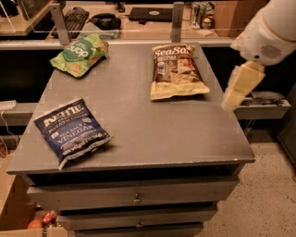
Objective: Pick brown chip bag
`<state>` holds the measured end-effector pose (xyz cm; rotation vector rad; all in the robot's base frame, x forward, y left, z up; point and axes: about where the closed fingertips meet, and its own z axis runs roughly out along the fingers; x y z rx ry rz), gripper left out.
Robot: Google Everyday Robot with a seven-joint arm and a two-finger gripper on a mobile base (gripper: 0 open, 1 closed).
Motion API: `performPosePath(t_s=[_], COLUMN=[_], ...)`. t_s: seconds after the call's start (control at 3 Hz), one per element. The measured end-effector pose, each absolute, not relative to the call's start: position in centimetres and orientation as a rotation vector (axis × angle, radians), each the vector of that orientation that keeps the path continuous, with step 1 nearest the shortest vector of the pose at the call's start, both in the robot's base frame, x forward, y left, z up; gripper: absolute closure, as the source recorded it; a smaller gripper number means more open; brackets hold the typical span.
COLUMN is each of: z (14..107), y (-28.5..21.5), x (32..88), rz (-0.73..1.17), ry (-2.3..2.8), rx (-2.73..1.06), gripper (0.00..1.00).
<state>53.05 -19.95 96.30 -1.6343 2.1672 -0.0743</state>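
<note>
The brown chip bag [177, 70] lies flat on the grey cabinet top [152, 125], at the far right. It has a dark brown top with white "SeaSa" lettering and a pale tan lower part. My gripper [232, 96] hangs from the white arm [272, 32] at the right edge of the cabinet. It is just right of the bag's lower corner, above the surface and apart from the bag. It holds nothing that I can see.
A dark blue Kettle bag [72, 131] lies at the front left and a green bag [79, 55] at the far left. Drawers [134, 196] are below the top. A desk with a keyboard [74, 19] and laptop [150, 12] stands behind. A cardboard box [14, 203] is at the lower left.
</note>
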Motion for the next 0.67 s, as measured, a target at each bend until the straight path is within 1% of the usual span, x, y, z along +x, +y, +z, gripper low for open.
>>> performPosePath(t_s=[0.33, 0.67], z=[95.2, 93.6], y=[-19.5, -19.1], x=[59.5, 65.0], rz=[-0.037, 0.063], ry=[2.129, 2.105], rx=[-1.538, -1.416], gripper=[0.0, 0.0])
